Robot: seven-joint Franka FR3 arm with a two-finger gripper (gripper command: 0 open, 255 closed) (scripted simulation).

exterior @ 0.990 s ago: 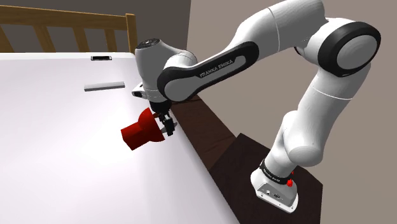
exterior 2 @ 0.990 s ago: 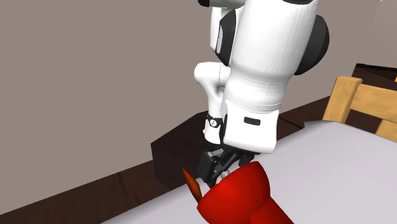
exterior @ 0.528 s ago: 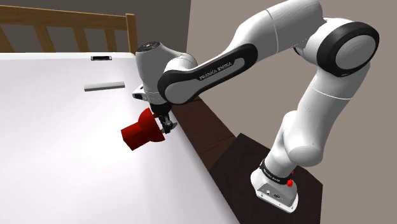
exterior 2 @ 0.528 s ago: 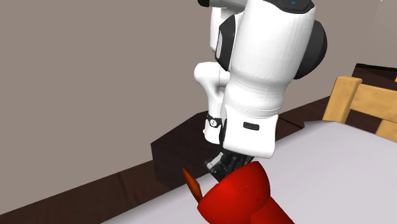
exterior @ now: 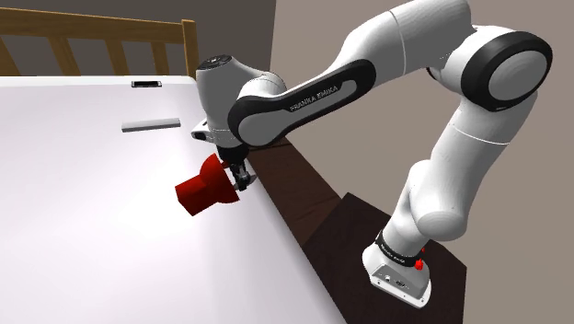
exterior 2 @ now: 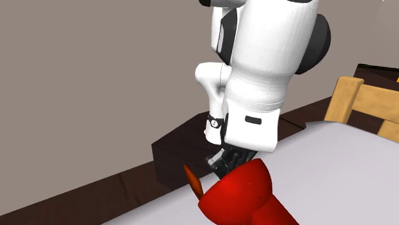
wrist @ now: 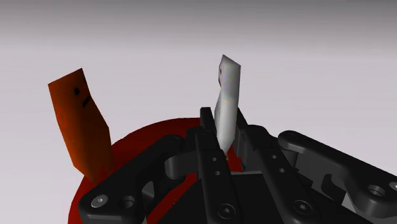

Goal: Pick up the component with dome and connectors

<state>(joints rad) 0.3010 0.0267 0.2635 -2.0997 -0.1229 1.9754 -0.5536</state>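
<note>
The component is a red domed body (exterior: 204, 191) lying on its side on the white surface (exterior: 101, 230), close to that surface's edge on the shoulder view's right. Two flat connector prongs stick out of it: an orange one (wrist: 81, 121) and a silver one (wrist: 228, 89). My gripper (wrist: 224, 137) comes down on that end, and its black fingers clasp the silver prong between them. From the second exterior view, the gripper (exterior 2: 225, 165) sits just behind the red body (exterior 2: 246, 195), with the orange prong (exterior 2: 192, 181) standing free beside it.
A flat grey bar (exterior: 150, 123) and a small dark object (exterior: 145, 84) lie farther back on the white surface. A wooden rail (exterior: 92, 46) runs along the far side. Dark brown floor (exterior: 322, 221) drops away past the surface's edge, where the arm's base (exterior: 400, 276) stands.
The fingers, apart a second ago, have closed onto the silver prong. The hand has barely shifted and the red component lies where it was.
</note>
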